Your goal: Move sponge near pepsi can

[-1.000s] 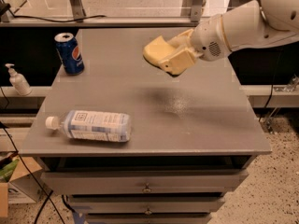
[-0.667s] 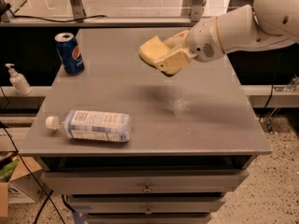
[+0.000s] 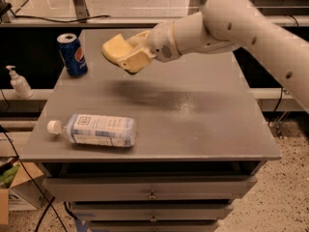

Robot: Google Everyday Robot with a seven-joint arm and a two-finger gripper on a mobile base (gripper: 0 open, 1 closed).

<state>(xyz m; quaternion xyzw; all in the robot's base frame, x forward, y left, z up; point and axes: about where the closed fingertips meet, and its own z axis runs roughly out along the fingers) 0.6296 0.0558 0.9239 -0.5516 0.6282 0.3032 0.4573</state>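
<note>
The blue pepsi can (image 3: 72,54) stands upright at the far left corner of the grey table (image 3: 203,120). My gripper (image 3: 129,58) is in the air above the table's far middle, a little right of the can, and is shut on the pale yellow sponge (image 3: 115,48). The sponge sticks out of the fingers toward the can and is clear of the tabletop. A shadow lies on the table below it.
A clear plastic bottle (image 3: 96,130) with a white cap lies on its side near the table's front left edge. A small pump bottle (image 3: 18,82) stands on a lower shelf to the left. Drawers (image 3: 152,190) sit under the tabletop. My arm (image 3: 241,28) reaches in from the right.
My gripper has carried the sponge leftward across the table, closer to the pepsi can. The can and the bottle have not moved.
</note>
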